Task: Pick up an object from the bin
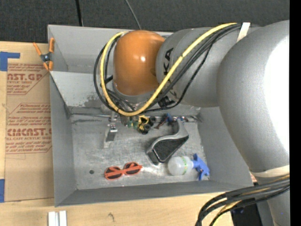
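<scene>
We see the gripper (111, 132) low over bare, scuffed metal left of centre in the bin (63, 126); released or clenched, we cannot tell. Open room lies leftward. Rightward lies a curved grey-black handle (165, 147); frontward flat red goggles (123, 170) and a round white bottle (180, 165).

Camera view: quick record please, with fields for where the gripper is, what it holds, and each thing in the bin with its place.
gripper: low over the bin floor, left of centre, near the back wall
held: nothing visible in it
red-orange flat piece: front of floor, apart from the gripper
black-and-grey curved tool: right of centre
white round bottle: front right, beside the tool
blue piece: at the bottle's right
</scene>
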Available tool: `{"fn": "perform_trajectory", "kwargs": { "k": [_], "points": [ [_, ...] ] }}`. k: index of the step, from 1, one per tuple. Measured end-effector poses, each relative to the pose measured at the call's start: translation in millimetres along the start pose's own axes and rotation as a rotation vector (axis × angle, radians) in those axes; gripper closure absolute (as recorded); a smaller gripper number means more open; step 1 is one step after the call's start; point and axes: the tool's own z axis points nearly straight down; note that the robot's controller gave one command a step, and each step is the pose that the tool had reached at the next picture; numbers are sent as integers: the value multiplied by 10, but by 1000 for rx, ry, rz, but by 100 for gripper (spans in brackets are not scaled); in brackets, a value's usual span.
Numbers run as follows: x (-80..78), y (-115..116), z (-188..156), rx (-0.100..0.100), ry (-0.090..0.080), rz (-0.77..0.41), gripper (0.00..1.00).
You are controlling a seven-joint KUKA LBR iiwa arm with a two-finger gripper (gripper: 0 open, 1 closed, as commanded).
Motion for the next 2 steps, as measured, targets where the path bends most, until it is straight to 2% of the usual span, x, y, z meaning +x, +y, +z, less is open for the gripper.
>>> {"fn": "perform_trajectory", "kwargs": {
  "k": [1,2],
  "points": [
    [106,-65,168,-2,-9,-75,0],
    [701,-408,438,1,4,-288,0]
  ]
}}
